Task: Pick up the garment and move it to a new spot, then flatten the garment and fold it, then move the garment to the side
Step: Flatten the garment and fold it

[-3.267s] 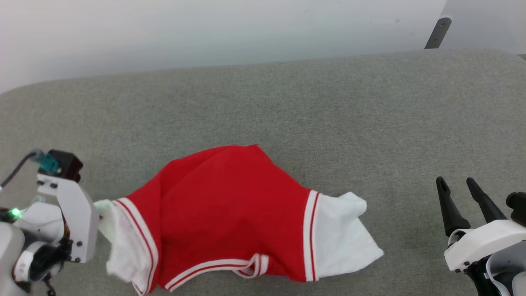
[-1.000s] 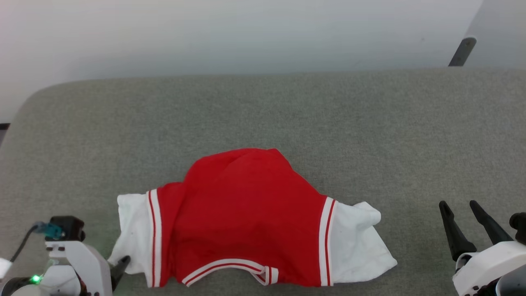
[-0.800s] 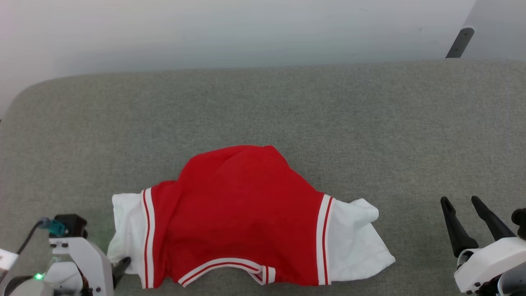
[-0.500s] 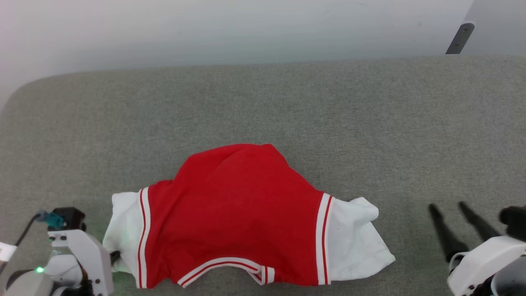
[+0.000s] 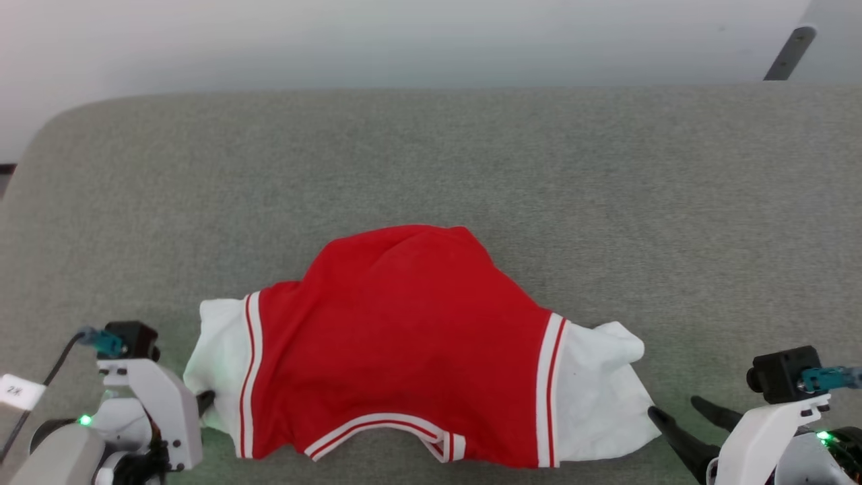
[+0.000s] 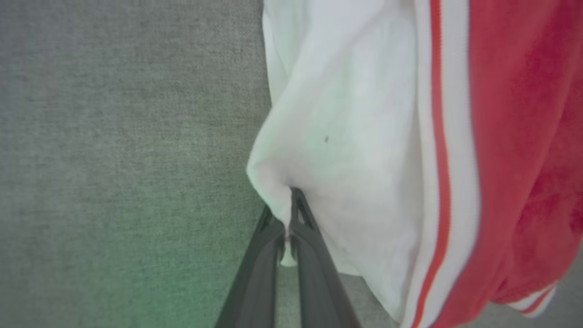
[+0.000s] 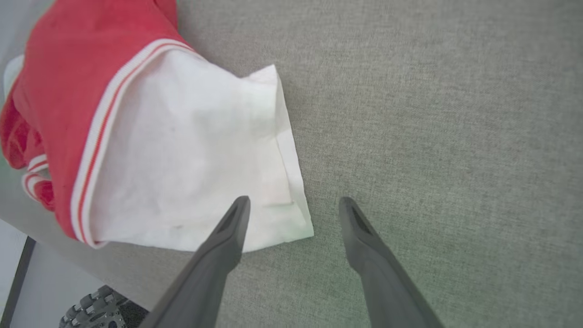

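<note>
Nearest, lower left of the head view: left gripper [image 5: 205, 402], jaws pressed together on a pinch of white sleeve end, a nub of cloth squeezed out between the two dark fingers [image 6: 314, 264] in the left wrist view. Lower right: right gripper [image 5: 675, 406], jaws wide apart and holding nothing, with one tip over the other white sleeve end and one over bare grey in the right wrist view. Touching the cloth or just above it: cannot tell.

Between the two: the garment [image 5: 404, 337], bright red, lying on the near part of a grey woven surface [image 5: 431, 155]. Striped neckline trim toward the near edge, a white sleeve end out to each side, red body humped and creased toward the far side. Beyond it, bare grey fabric up to a rounded far-left corner. Behind that, a pale wall [image 5: 337, 40] and a dark slanted bracket [image 5: 788, 52] at the top right.

Low in the right wrist view, past the surface's near edge, a ribbed wheel [image 7: 93, 307], only partly in frame. On the left arm, a white tag [image 5: 19, 391], writing too small to read. Far hem of the red body not made out.
</note>
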Controlling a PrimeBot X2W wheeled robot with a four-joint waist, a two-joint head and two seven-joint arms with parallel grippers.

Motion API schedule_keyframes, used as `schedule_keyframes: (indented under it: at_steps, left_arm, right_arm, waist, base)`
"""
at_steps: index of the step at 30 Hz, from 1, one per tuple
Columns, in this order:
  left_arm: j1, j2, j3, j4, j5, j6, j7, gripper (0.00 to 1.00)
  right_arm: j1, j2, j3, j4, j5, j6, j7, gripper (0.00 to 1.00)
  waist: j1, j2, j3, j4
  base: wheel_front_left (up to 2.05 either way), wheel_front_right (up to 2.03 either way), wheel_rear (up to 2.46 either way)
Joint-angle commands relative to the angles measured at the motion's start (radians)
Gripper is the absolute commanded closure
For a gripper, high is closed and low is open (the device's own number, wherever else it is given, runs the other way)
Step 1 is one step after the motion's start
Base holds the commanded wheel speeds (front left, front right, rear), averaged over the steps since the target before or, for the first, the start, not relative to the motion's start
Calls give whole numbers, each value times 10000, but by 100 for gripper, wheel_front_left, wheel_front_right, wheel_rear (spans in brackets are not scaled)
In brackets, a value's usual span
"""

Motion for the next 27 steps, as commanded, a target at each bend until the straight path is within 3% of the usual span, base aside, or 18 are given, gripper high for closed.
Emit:
schedule_keyframes:
  at_steps: [1,12,13,14,21,27]
  left_arm:
    - [-2,-337,-213,75,61,-71,31,100]
    - [-471,-663,-373,29,83,-107,-38,100]
    - [-482,-680,-388,50,85,-121,-42,100]
    - [-507,-707,-404,80,80,-136,-38,100]
    - [-612,-633,-483,201,21,-186,130,100]
    - [-868,-303,-504,-218,-66,-140,735,100]
  right_arm:
    - [12,-12,48,45,-35,-7,91,0]
    - [-874,-112,959,1622,-579,-7,592,0]
    - [-957,-172,1129,1825,-647,-7,647,54]
    - [-1028,-210,1274,2021,-617,-7,714,100]
    - [-1610,-439,1513,2571,-263,-7,893,100]
    - [-2346,-914,1574,2157,629,-7,1237,100]
  waist:
    - [0,0,118,121]
    - [0,0,554,542]
    - [0,0,571,569]
    - [0,0,584,600]
    - [0,0,402,651]
    - [0,0,-93,565]
  base:
    - [0,0,0]
    - [0,0,0]
    - [0,0,0]
    - [0,0,0]
    - [0,0,0]
    - [0,0,0]
